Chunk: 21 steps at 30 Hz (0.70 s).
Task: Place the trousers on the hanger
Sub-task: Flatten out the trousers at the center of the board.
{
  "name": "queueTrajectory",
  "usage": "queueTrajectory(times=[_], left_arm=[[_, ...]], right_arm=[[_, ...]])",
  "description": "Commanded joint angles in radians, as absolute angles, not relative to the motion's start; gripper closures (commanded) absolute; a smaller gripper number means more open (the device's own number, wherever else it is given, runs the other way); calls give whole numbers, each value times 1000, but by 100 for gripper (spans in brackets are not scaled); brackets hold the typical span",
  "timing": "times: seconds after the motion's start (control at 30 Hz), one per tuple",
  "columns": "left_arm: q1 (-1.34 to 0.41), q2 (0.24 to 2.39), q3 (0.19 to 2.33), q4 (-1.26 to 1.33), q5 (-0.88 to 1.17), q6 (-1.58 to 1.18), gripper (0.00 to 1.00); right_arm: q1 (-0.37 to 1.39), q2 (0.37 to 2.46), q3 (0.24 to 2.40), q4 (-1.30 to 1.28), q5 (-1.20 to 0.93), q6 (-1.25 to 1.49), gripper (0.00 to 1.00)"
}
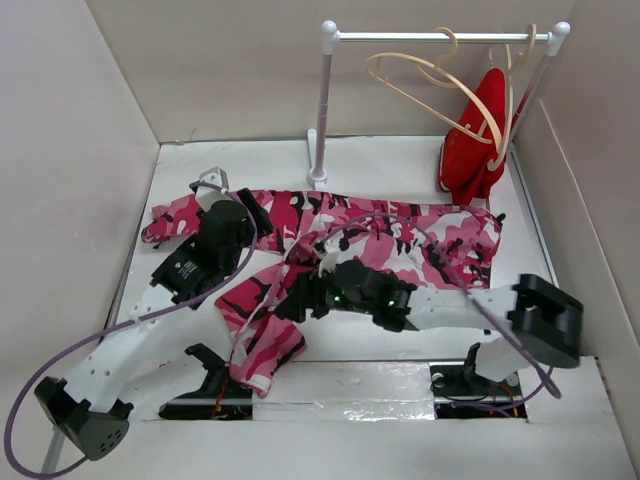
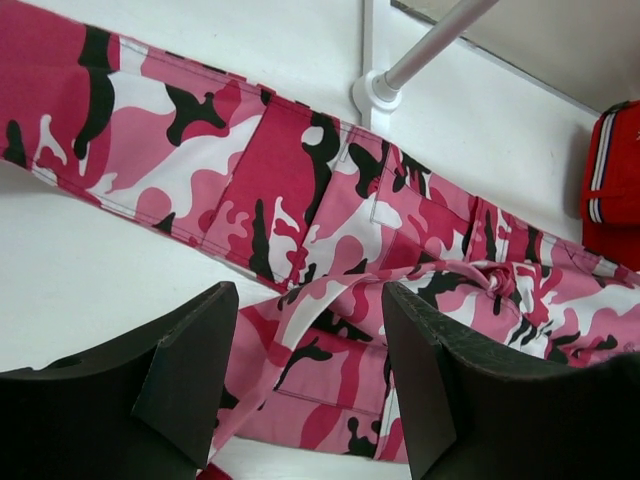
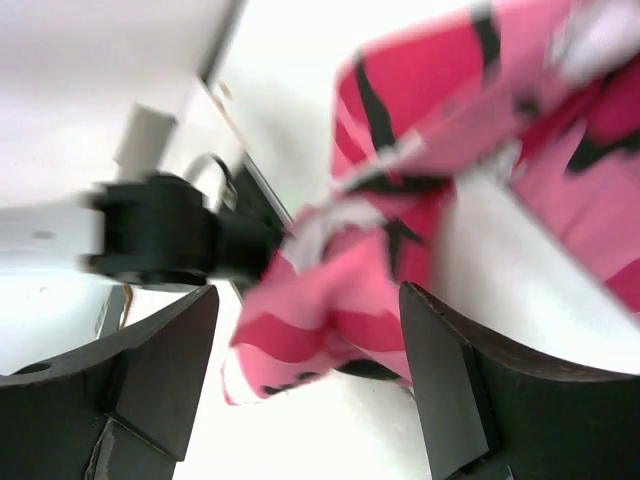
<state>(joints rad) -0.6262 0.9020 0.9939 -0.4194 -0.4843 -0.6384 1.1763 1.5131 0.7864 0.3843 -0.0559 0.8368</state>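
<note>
The trousers [image 1: 400, 235], soft rumpled camouflage cloth, lie under left tool [image 2: 310, 295] and right tool [image 3: 308, 295], both released.

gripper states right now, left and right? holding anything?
Left gripper: open, above the trousers, holding nothing.
Right gripper: open, trousers fabric beyond it, no grip visible; view is blurred.

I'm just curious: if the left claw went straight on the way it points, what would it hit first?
Most likely the trousers: the open left gripper aims at their camouflage fabric, which fills the gap between its fingers. Depth is unclear from here.
</note>
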Motion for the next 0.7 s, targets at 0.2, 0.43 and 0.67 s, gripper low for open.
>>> queueTrajectory(times=[0.2, 0.43, 0.67], left_arm=[[-419, 1057, 927, -180, -341, -727, 41], [-85, 1155, 887, -92, -202, -797, 40], [95, 1241, 880, -89, -211, -845, 32]], right_arm=[[1011, 1099, 724, 90, 155, 571, 79], [792, 1228, 857, 3, 66, 417, 98], [652, 1471, 978, -38, 141, 351, 20]])
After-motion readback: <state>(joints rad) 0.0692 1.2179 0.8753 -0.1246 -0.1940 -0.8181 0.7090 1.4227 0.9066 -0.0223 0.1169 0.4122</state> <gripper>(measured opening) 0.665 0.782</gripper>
